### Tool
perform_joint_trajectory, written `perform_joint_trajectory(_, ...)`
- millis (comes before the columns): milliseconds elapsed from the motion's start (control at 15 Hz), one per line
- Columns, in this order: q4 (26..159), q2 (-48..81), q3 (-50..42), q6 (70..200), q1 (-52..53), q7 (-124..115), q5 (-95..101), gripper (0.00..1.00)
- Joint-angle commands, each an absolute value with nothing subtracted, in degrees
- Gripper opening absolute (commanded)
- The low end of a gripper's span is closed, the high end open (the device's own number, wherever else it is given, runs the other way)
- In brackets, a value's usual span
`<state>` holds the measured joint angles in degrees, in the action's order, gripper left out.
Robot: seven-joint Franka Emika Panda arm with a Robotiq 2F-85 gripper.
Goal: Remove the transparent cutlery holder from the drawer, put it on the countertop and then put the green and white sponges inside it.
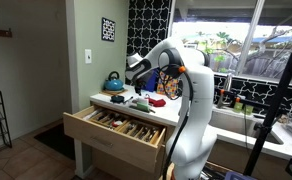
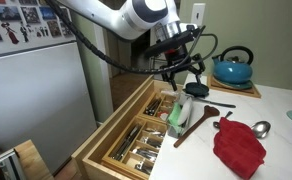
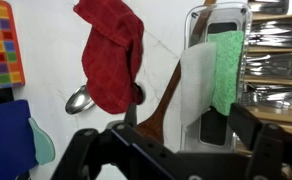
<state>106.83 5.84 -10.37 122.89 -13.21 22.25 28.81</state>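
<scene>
The transparent cutlery holder lies on the white countertop at its edge beside the open drawer. A green sponge and a white sponge sit inside it. The wrist view shows the holder with the white sponge next to the green sponge. My gripper hangs just above the holder, open and empty. In the wrist view its fingers straddle the holder's near end. It also shows in an exterior view.
A wooden spoon, a red cloth and a metal spoon lie on the counter by the holder. A teal kettle stands at the back. The drawer holds cutlery.
</scene>
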Motion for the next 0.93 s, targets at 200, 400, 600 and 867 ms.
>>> perform_joint_trajectory(200, 102.87, 2.12, -11.44, 110.46, -14.31, 32.95, 7.72, 1.0)
perform_joint_trajectory(400, 100.08, 2.01, -12.34, 104.81, -14.44, 31.75, 7.01, 1.0)
perform_joint_trajectory(600, 98.55, 2.12, -13.0, 102.5, -14.65, 30.86, 7.6, 1.0)
perform_joint_trajectory(867, 98.75, 2.02, -12.97, 103.68, -14.39, 31.23, 8.46, 1.0)
